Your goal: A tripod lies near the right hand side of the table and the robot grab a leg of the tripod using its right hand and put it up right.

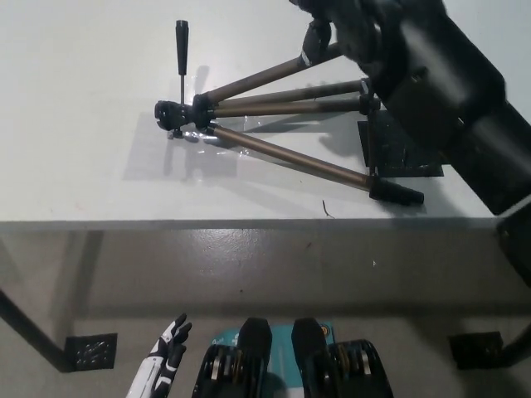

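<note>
Left hand (168, 346): white, at 7 o'clock below the table edge, fingers apart, holding nothing.

Table (83, 149): pale top, front edge running across the middle of the view.

Tripod (249, 112): lying flat on the table toward 12 o'clock, head (172, 114) pointing to 9 o'clock, legs fanned out toward 3 o'clock. Thin handle (181, 51) sticks up toward 12 o'clock from the head. Nearest leg ends in a black foot (397, 193) close to the table's front edge.

Dark mat (406, 149): flat on the table under the leg ends, partly covered by the arm.

Right hand (344, 33): black, at 1 o'clock over the farthest leg; whether it grips the leg cannot be told.
</note>
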`<action>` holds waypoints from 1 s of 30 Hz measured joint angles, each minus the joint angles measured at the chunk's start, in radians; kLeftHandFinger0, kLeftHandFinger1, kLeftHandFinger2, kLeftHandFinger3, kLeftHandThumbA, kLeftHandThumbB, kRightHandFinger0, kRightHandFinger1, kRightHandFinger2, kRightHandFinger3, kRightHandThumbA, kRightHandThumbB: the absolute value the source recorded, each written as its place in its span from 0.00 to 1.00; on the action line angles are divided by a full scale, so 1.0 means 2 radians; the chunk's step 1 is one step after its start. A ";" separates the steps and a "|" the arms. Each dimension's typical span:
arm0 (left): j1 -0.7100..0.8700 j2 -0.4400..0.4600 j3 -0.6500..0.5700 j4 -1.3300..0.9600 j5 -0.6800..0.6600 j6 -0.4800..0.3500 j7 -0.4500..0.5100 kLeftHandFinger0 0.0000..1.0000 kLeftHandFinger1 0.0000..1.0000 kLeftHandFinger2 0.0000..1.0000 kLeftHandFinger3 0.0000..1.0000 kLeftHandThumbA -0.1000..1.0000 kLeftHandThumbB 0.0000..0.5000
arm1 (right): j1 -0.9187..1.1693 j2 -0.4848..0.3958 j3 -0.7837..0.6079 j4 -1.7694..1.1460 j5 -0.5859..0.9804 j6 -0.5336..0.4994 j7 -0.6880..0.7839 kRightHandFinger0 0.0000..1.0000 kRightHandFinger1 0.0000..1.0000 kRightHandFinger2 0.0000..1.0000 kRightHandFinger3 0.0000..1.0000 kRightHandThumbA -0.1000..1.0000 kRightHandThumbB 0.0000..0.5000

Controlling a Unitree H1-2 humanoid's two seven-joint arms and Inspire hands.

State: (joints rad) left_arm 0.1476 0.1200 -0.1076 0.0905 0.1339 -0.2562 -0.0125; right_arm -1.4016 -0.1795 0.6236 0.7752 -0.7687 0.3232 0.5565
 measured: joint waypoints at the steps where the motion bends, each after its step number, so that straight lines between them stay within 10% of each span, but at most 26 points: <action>1: 0.000 0.000 0.000 0.000 0.001 -0.001 0.000 1.00 1.00 1.00 1.00 1.00 0.79 | -0.007 0.004 0.003 0.015 -0.001 0.000 0.000 1.00 1.00 1.00 1.00 0.87 1.00; 19: 0.005 0.001 -0.001 -0.004 0.001 -0.010 -0.007 1.00 1.00 1.00 1.00 1.00 0.75 | -0.022 0.041 0.026 0.233 -0.003 -0.024 -0.056 1.00 1.00 1.00 1.00 0.87 1.00; 23: 0.005 0.001 -0.002 -0.004 0.001 -0.011 -0.008 1.00 1.00 1.00 1.00 1.00 0.74 | -0.020 0.043 0.026 0.254 -0.004 -0.033 -0.095 1.00 1.00 1.00 1.00 0.54 0.73; 24: 0.005 0.001 -0.002 -0.004 0.001 -0.011 -0.008 1.00 1.00 1.00 1.00 1.00 0.74 | -0.018 0.043 0.026 0.255 -0.004 -0.034 -0.103 0.77 0.74 0.89 1.00 0.25 0.56; 25: 0.005 0.000 -0.002 -0.003 0.001 -0.011 -0.009 1.00 1.00 1.00 1.00 1.00 0.74 | -0.014 0.044 0.027 0.255 -0.005 -0.035 -0.116 0.32 0.31 0.48 0.86 0.09 0.67; 27: 0.005 0.000 -0.002 -0.003 0.001 -0.011 -0.009 1.00 1.00 1.00 1.00 1.00 0.73 | -0.008 0.043 0.030 0.255 -0.006 -0.038 -0.137 0.01 0.02 0.14 0.51 0.00 0.59; 28: 0.005 0.000 -0.002 -0.002 0.001 -0.010 -0.009 1.00 1.00 1.00 1.00 1.00 0.72 | -0.007 0.043 0.031 0.255 -0.007 -0.039 -0.146 0.00 0.00 0.11 0.41 0.00 0.55; 30: 0.005 0.000 -0.002 -0.002 0.001 -0.010 -0.010 1.00 1.00 1.00 1.00 1.00 0.71 | -0.003 0.043 0.032 0.255 -0.008 -0.041 -0.162 0.00 0.10 0.45 0.27 0.00 0.49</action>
State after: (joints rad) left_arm 0.1576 0.1207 -0.1111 0.0867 0.1359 -0.2763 -0.0317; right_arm -1.4084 -0.0927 0.6872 1.2851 -0.7842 0.2403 0.2329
